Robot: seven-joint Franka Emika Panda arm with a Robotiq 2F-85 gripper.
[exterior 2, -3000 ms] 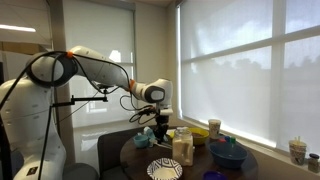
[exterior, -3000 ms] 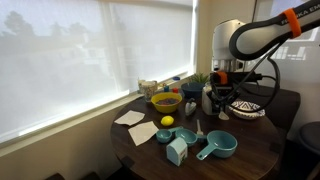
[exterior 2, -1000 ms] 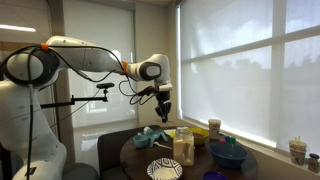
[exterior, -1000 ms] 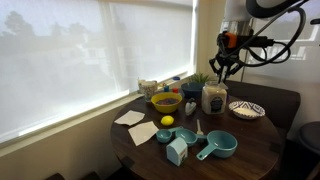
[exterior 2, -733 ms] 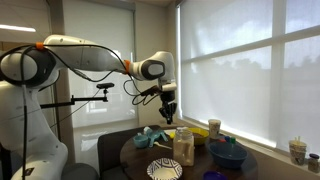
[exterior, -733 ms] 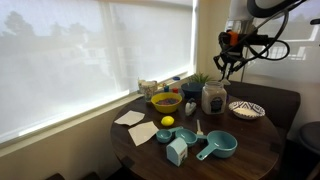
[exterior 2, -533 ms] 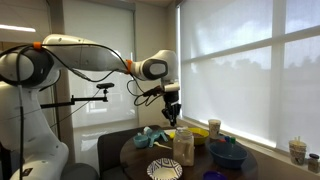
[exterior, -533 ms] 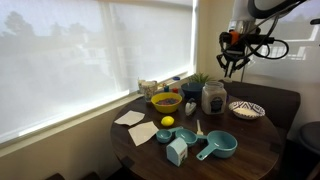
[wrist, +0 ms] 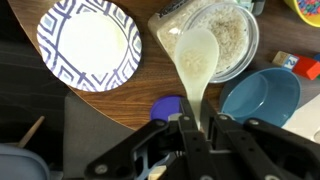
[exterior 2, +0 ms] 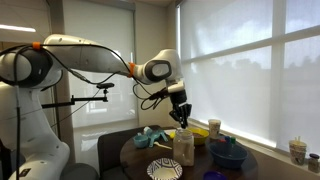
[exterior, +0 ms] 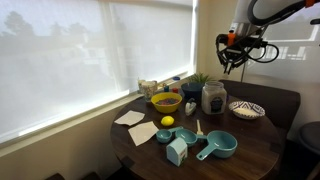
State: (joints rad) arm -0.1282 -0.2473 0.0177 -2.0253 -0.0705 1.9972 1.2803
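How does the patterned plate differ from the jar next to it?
The plate is flat and white with a blue patterned rim; the jar is clear and deep. The plate is empty; the jar holds pale grains. In the wrist view the spoon overlaps the jar, not the plate. Both stand on the table.

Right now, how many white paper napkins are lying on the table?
2. The far napkin lies at the window-side edge of the table; the near napkin lies beside a small teal measuring cup. Others could be hidden behind the dishes.
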